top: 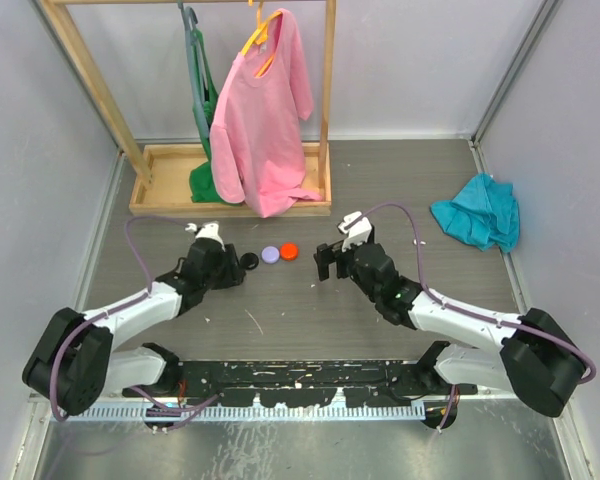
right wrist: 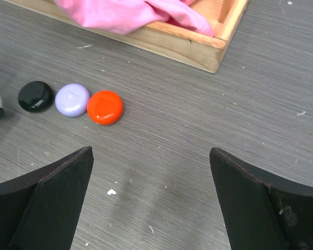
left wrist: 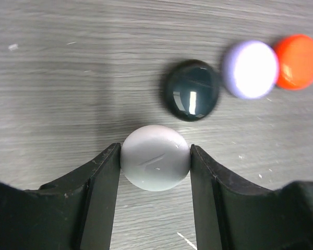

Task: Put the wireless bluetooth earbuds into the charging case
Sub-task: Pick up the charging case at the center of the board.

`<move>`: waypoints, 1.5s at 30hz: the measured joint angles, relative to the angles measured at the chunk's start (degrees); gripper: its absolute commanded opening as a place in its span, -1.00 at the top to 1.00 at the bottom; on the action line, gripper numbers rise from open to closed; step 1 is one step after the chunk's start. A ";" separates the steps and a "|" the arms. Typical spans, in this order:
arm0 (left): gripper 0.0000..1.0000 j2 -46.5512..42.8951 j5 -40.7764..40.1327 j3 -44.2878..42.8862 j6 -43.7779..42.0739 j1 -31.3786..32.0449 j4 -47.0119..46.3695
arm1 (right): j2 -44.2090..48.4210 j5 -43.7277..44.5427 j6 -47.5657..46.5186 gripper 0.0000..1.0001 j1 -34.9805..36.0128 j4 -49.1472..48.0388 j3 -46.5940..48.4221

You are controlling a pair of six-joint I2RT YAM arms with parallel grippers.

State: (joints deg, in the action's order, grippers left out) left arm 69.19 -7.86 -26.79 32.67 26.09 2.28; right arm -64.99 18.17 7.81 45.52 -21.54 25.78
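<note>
One grey woodgrain table (top: 400, 190), pale walls (top: 420, 60)

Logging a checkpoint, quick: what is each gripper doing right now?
Left gripper: closed on the white case.
Right gripper: open, holding nothing.

no readable text, labels, brands or numbers anywhere, no signs
</note>
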 measured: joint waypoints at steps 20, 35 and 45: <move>0.29 -3.54 -1.29 7.34 -32.50 22.36 -27.52 | 0.04 -18.56 0.33 -0.88 -0.83 25.16 21.24; 0.31 -3.52 13.90 10.64 -48.61 23.93 -44.81 | -7.37 -37.46 5.77 -0.57 -5.66 31.67 25.55; 0.30 -6.08 18.53 10.67 -51.60 24.46 -45.62 | -12.50 -46.40 6.91 -0.19 -5.62 32.94 29.44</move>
State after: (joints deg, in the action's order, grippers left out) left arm 63.11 10.68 -16.12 -18.94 50.54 -43.33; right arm -77.49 -28.23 14.72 39.90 11.40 55.22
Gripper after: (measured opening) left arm 0.509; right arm 0.640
